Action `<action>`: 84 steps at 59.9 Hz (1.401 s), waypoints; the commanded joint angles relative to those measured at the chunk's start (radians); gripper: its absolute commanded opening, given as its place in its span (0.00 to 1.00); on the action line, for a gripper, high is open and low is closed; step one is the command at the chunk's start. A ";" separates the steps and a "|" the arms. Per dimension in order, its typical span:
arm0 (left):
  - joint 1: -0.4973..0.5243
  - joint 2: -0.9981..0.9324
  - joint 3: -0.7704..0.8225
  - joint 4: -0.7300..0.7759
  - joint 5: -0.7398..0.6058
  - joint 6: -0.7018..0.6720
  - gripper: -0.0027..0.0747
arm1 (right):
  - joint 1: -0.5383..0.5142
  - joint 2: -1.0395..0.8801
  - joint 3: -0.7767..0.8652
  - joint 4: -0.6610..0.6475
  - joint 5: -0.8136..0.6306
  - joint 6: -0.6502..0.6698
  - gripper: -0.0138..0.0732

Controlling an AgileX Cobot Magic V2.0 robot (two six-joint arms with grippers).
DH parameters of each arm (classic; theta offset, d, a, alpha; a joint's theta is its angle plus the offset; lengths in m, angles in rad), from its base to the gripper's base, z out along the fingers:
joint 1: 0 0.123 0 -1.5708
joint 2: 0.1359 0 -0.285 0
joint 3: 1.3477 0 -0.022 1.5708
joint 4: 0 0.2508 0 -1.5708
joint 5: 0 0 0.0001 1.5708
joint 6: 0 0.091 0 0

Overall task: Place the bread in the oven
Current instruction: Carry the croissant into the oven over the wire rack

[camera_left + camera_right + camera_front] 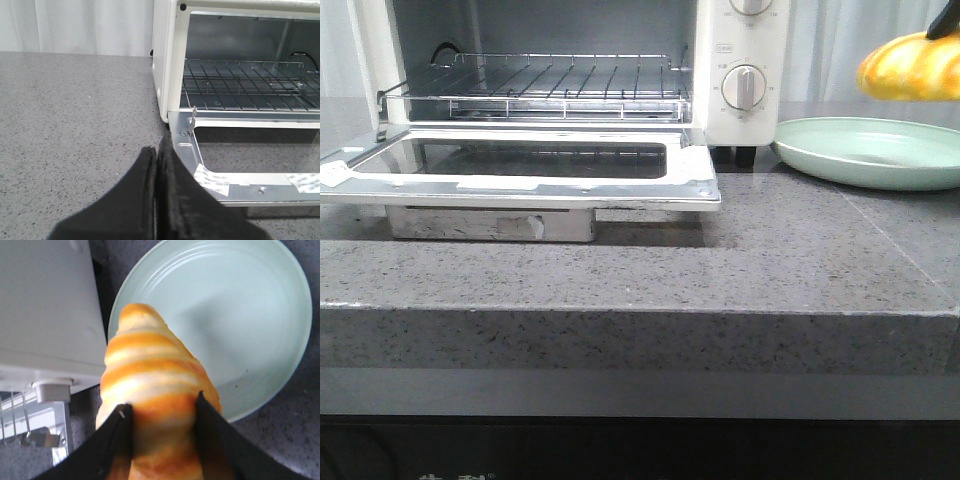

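We can read almost nothing here; the white countertop toaster oven [740, 70] carries a small boxed label above its round white dial [744, 88], too small for us to make out; faint marks ring that dial, equally illegible; the white paper stickers [216, 181] on the oven's open glass-windowed door [250, 165] bear printed lettering, too blurred for us to read.

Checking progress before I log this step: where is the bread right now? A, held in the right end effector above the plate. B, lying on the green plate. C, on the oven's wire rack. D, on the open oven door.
A: the right end effector clamps the bread, lifted above the bare green plate.
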 commanded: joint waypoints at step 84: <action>0.001 0.005 -0.028 -0.004 -0.091 -0.002 0.01 | 0.669 0.410 -0.331 0.269 -0.700 -0.043 0.34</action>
